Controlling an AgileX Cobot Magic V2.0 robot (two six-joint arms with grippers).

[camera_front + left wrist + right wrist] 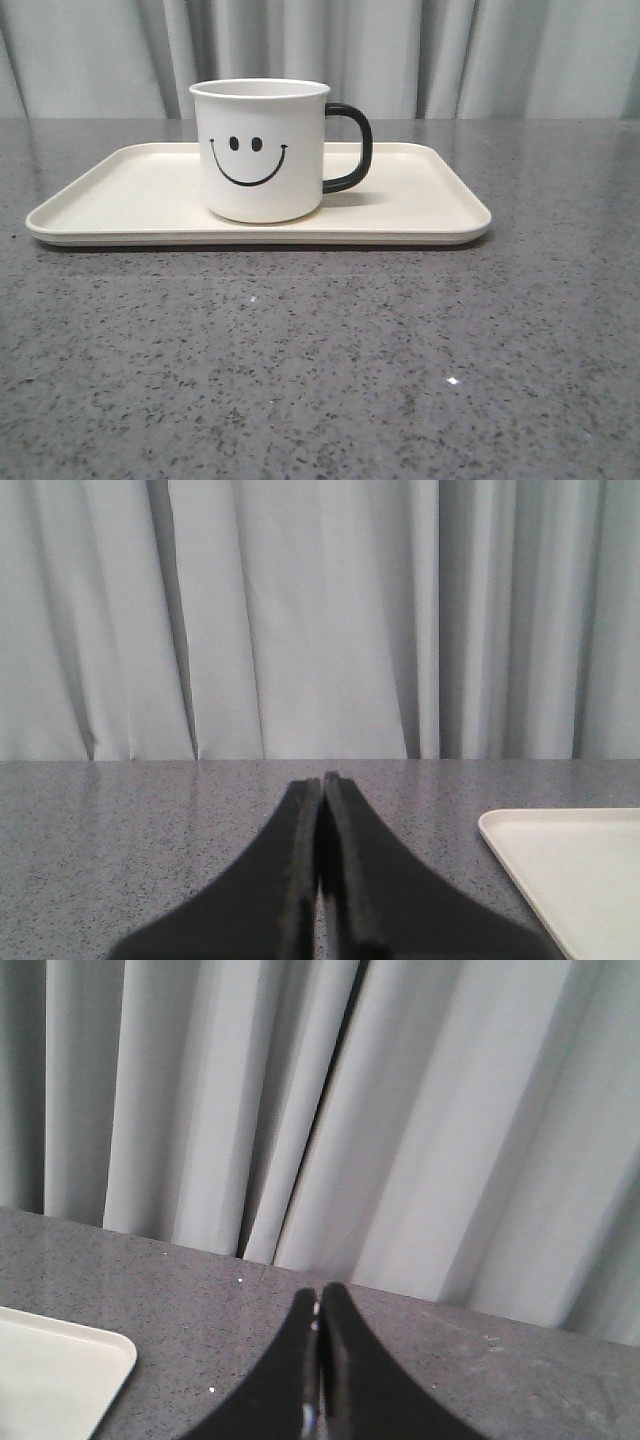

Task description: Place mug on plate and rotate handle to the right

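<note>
A grey speckled table (pixel 320 380) filled the lower part of the front view beneath pale curtains (pixel 450 55), and across its middle lay the cream plate (pixel 120 200), with the white mug (pixel 262 150) standing upright on it, just left of the frame's centre, smiley face toward the camera and black handle (pixel 352 148) pointing to the frame's right. Neither of the 2 arms appeared there. In the wrist views the left gripper (pixel 322 780) and the right gripper (pixel 319 1305) each had fingers pressed together, gripping nothing, above bare table beside a corner of the plate.
</note>
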